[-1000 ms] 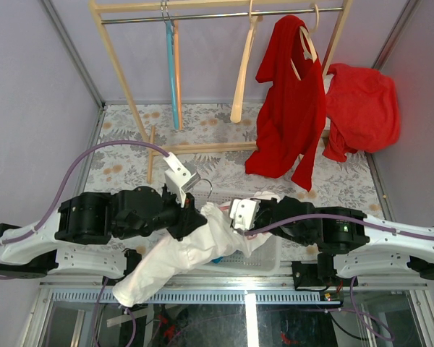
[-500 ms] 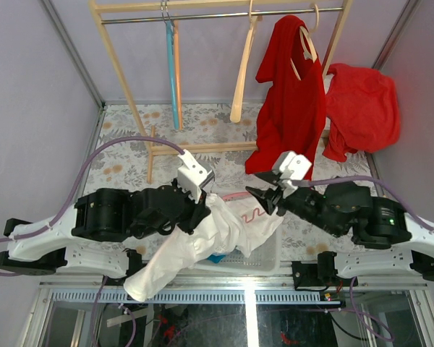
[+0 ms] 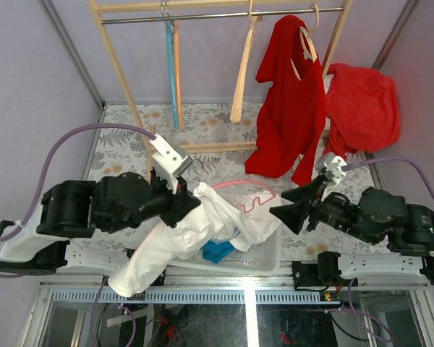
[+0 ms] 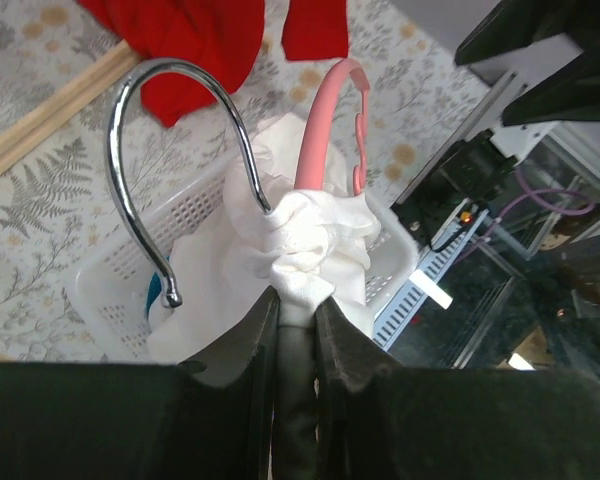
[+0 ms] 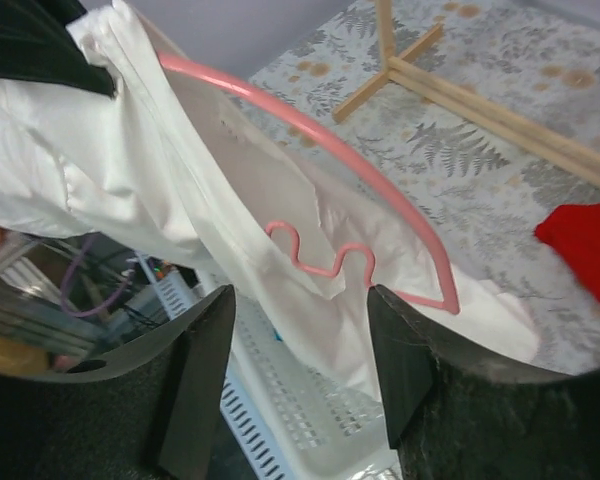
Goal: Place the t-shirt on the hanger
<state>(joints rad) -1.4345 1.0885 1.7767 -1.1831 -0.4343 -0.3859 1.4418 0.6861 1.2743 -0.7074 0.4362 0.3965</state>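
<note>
The white t-shirt (image 3: 175,242) hangs in a long drape from my left gripper (image 3: 189,198), over the basket's left end. In the left wrist view the left gripper (image 4: 298,300) is shut on the bunched collar (image 4: 310,240) and the hanger's neck. The chrome hook (image 4: 160,140) curls up to the left. The pink hanger (image 3: 240,185) has one arm threaded inside the shirt; its wavy end (image 5: 320,257) shows bare. My right gripper (image 3: 281,204) stands open to the right of the shirt, touching nothing. In its own view the right gripper (image 5: 298,345) faces the hanger's tip and the cloth.
A white slotted basket (image 3: 266,254) holding a blue cloth (image 3: 217,251) sits under the shirt. Behind stands a wooden rack (image 3: 202,147) with a light blue hanger (image 3: 172,69), a wooden hanger (image 3: 242,76) and red garments (image 3: 291,108).
My right gripper has opened, let go of the shirt and drawn back to the right. The left arm has swung the shirt and hanger slightly left, uncovering the blue cloth.
</note>
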